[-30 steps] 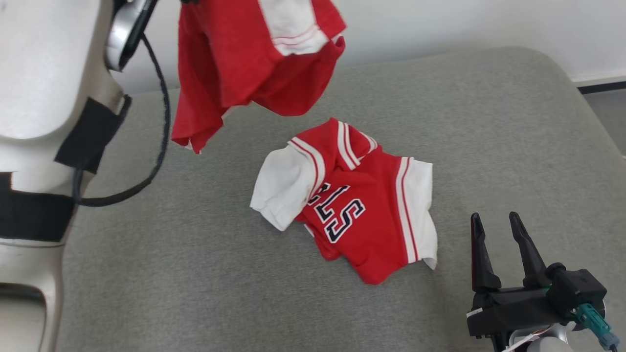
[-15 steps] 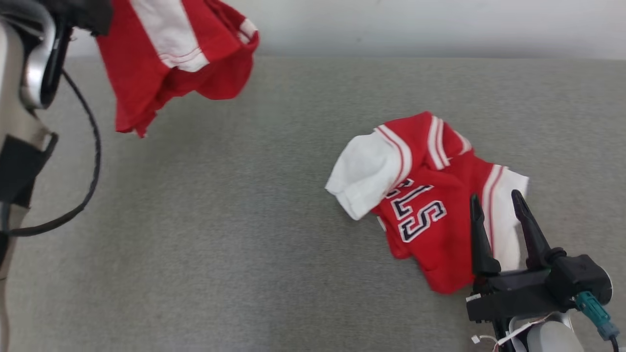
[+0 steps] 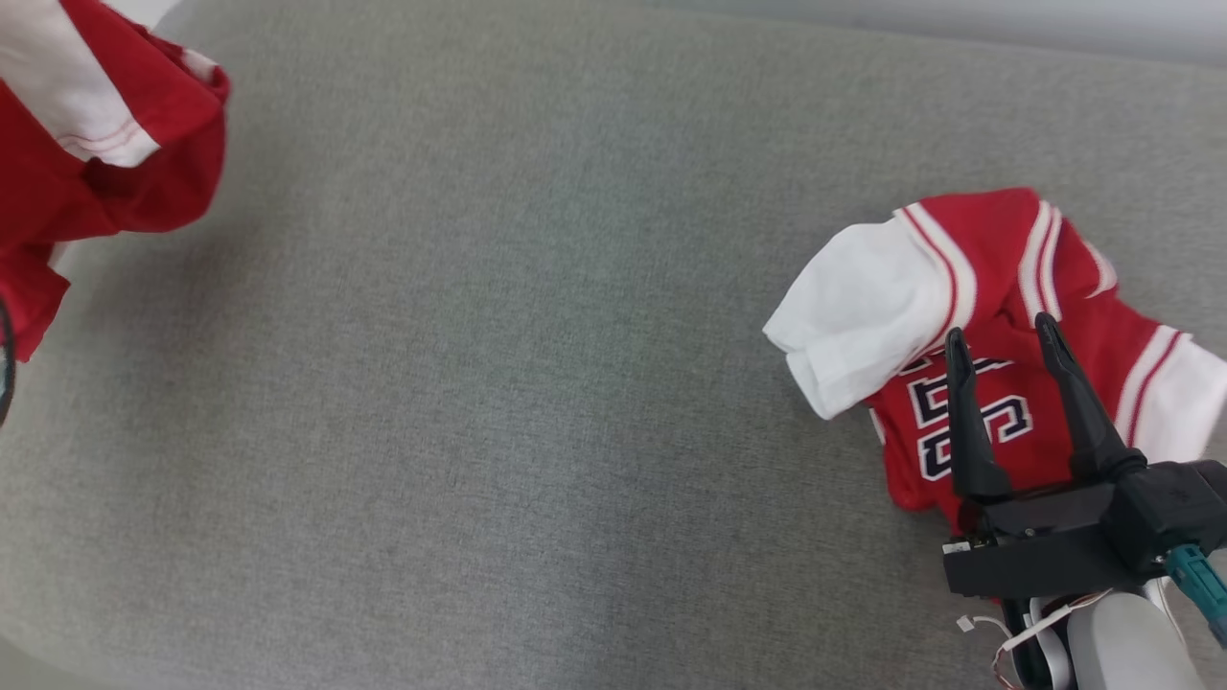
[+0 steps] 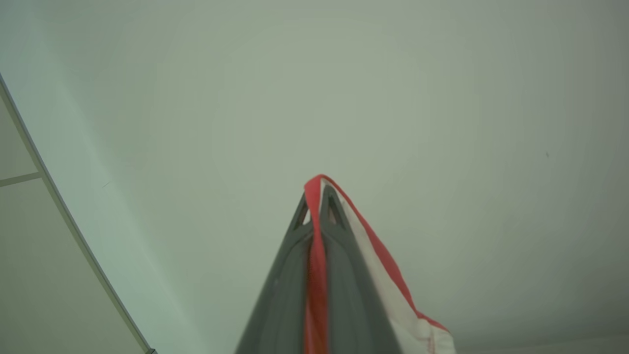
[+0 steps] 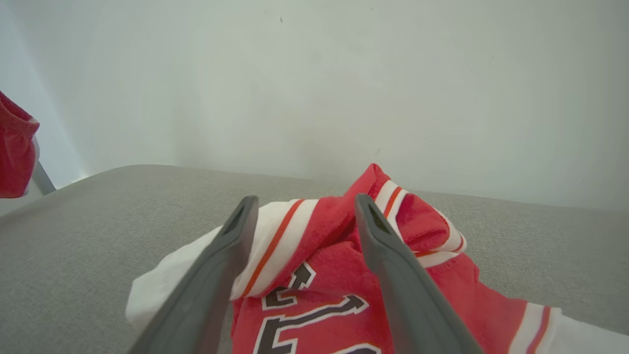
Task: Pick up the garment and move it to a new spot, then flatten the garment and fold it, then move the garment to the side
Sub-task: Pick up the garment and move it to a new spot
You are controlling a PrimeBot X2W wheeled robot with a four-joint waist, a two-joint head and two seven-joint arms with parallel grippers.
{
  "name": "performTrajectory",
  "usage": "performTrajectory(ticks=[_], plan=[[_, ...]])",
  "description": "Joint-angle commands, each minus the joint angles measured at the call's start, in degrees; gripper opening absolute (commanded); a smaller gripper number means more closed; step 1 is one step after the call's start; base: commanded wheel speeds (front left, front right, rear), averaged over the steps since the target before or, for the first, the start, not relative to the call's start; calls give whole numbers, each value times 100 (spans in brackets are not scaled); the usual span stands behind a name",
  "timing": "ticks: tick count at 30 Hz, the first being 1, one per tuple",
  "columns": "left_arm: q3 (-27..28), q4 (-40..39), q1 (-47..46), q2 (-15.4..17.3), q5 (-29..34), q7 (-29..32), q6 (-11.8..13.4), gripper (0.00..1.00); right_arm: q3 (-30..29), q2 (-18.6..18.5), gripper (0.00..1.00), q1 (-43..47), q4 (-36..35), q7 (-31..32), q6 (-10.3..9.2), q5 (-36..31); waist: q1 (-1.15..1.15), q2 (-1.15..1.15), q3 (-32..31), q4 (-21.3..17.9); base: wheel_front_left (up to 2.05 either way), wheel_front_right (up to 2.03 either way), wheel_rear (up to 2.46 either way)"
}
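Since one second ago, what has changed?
The view swung left. The left pincer, shut on the hanging garment, carried it leftward, away from the lying jersey. The right pincer now shows in front of that jersey. Unchanged: left grip, right pincer open, jersey crumpled on the grey surface.

Bare indoor room (type unclear): grey padded surface (image 3: 479,383), white wall (image 5: 344,73).

Grey fabric surface (image 3: 498,383): fine weave, spans the scene left to right, far edge rounded. Pale plain wall (image 5: 344,73) rises behind that far edge. Lettered jersey (image 3: 987,240): lies crumpled on the surface at the right, red with white sleeves and striped trim, dark white-edged letters facing up.
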Motion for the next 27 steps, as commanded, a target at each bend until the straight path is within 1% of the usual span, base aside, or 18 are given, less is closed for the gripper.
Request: performTrajectory(ticks=[1,5,11,15,19,22,27], plan=[[41,11,113,36,-47,-55,27,0,18,-64,100,-40,-43,-3,-12,-37,-1,-1,244,172,0,0,0],[175,185,308,126,-174,-145,49,0,37,-132,100,-35,-193,-3,-12,-83,-1,-1,306,62,0,0,0],[268,717,810,43,-388,-334,3,0,1,-180,100,66,-439,6,-12,-174,-1,-1,379,-180,0,0,0],[414,1298,1156,-55,-564,-445,-24,0,13,-227,100,106,-681,91,-13,-217,-1,-1,449,-351,0,0,0],[584,1960,1415,-157,-768,-514,-123,0,-9,-277,100,108,-919,201,-13,-247,-1,-1,539,-475,0,0,0],[665,2421,1527,-302,-845,-538,-180,0,-44,-331,100,128,-1065,290,-13,-255,-1,-1,601,-527,0,0,0],[818,2810,1672,-507,-819,-547,-268,0,-79,-395,100,198,-1256,406,-13,-274,-1,-1,656,-534,0,0,0]])
